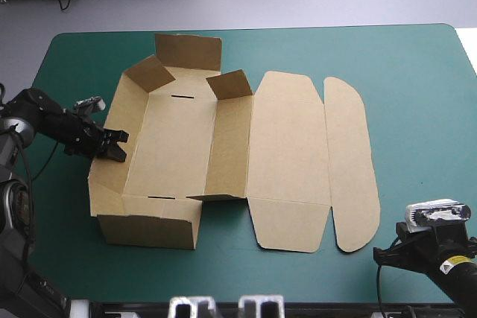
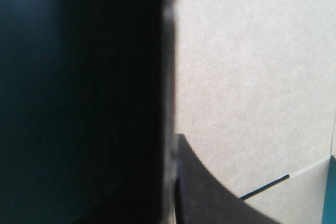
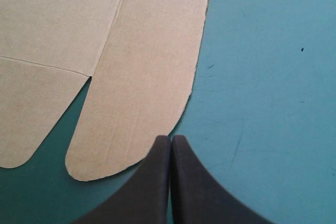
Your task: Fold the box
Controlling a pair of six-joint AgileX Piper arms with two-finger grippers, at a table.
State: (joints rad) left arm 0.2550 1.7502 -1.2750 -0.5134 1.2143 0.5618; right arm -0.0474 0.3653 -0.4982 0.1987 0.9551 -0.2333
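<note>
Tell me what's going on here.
The left tool is clamped on the left wall of the box. The box is half folded: several walls are raised, while the lid lies flat. The right tool is shut on nothing. It is over the teal-green cover, at the edge of the lid's rounded flap.

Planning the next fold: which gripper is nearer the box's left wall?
Left. The left gripper holds the box by that wall; the right gripper is shut beside the rounded flap opposite.
</note>
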